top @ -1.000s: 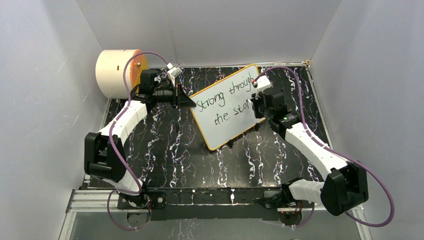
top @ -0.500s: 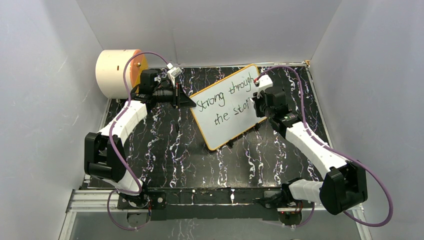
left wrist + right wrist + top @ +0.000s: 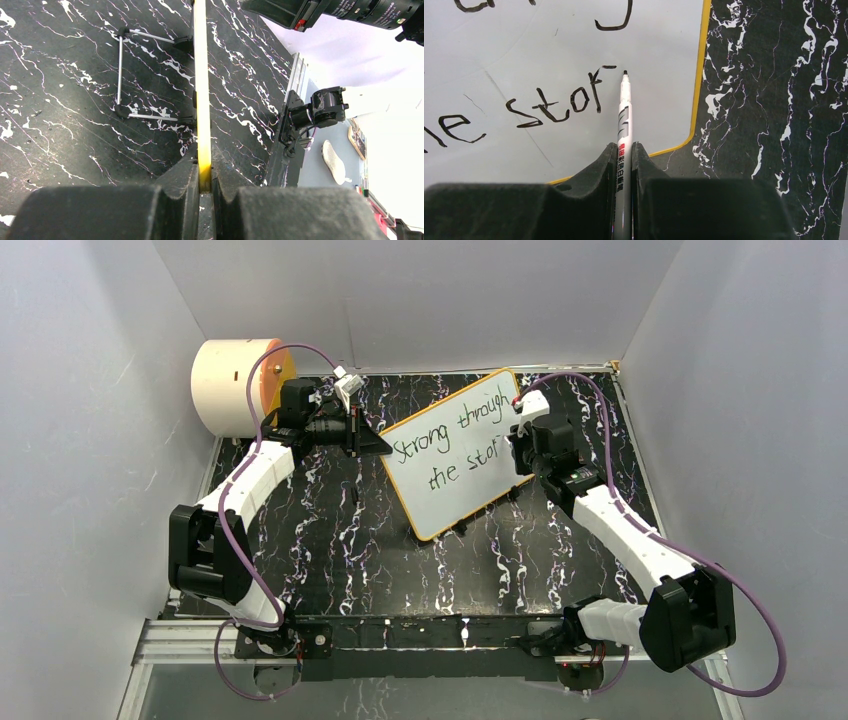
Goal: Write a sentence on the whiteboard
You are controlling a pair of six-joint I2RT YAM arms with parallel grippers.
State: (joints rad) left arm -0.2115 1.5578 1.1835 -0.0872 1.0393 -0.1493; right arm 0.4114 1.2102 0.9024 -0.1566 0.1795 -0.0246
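Note:
The whiteboard (image 3: pixel 455 452), white with a thin yellow frame, lies tilted on the black marbled table and reads "Strong through the stor". My left gripper (image 3: pixel 384 447) is shut on its left edge; in the left wrist view the yellow frame (image 3: pixel 201 90) runs edge-on between the jaws of the left gripper (image 3: pixel 202 172). My right gripper (image 3: pixel 517 445) is over the board's right end, shut on a white marker (image 3: pixel 624 130). The marker's black tip (image 3: pixel 625 73) is at the board surface (image 3: pixel 524 60), just right of the last stroke of "stor".
A cream cylinder with an orange face (image 3: pixel 240 385) stands at the back left by the left arm. The board's wire stand (image 3: pixel 122 75) and black feet rest on the table (image 3: pixel 340 540). Grey walls close in three sides. The rail with the arm bases (image 3: pixel 400 635) runs along the near edge.
The right gripper with the marker has shifted slightly toward the back right along the board, past the last letter. The left arm and the board have not moved.

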